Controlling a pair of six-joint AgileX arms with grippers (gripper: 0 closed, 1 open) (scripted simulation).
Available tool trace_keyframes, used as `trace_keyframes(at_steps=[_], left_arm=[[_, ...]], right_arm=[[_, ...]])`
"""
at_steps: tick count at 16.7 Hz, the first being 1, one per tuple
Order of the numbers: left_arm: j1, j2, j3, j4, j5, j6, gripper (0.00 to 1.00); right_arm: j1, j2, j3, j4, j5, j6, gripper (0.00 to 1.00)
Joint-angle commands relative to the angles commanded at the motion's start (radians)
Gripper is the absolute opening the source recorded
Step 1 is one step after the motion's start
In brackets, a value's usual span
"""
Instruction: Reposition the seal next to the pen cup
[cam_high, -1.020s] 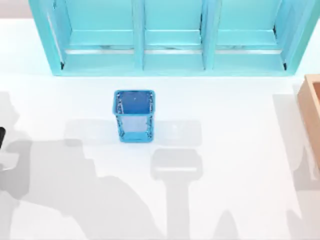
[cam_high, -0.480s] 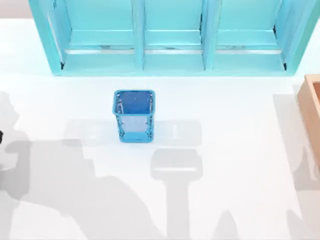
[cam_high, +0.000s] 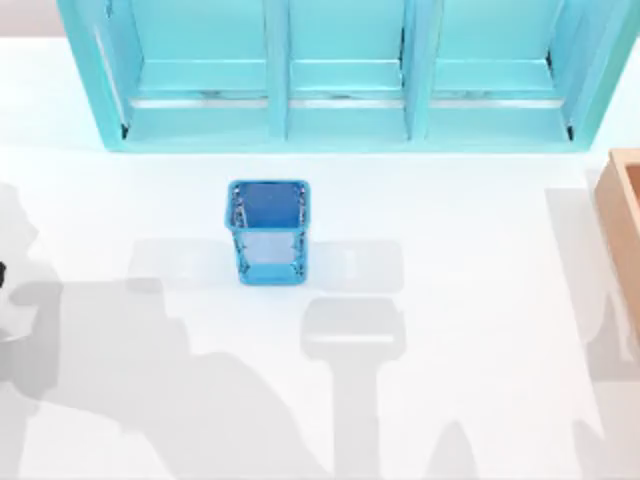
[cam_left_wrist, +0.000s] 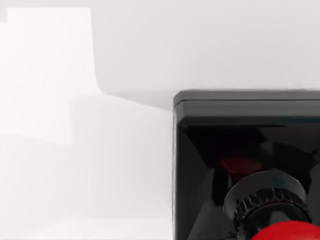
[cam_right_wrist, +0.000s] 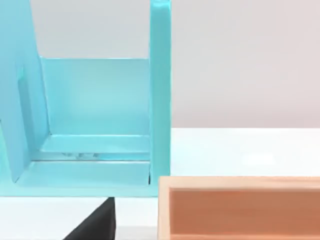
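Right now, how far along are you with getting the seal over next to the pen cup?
Nothing looks finished yet. The pen cup stands alone in front of the light-blue shelf unit, with no seal beside it on the white table. In hand: the left wrist view sits close over the seal, its black block base and red knob right below the camera. Whether it is gripped, I cannot tell. Left: carrying it over and setting it beside the cup.

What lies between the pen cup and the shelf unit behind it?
Nothing: in the top view the stretch of white table between the pen cup and the shelf unit is bare.
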Motion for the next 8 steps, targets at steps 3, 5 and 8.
trace_keyframes(at_steps=[3,5,8], left_arm=[[0.0,0.0,0.0,0.0,0.0,0.0,0.0],[-0.002,-0.001,0.0,0.0,0.0,0.001,0.0],[-0.032,-0.004,0.035,-0.036,0.0,-0.031,0.0]], right_arm=[[0.0,0.0,0.0,0.0,0.0,0.0,1.0],[0.0,0.0,0.0,0.0,0.0,0.0,1.0],[0.0,0.0,0.0,0.0,0.0,0.0,1.0]])
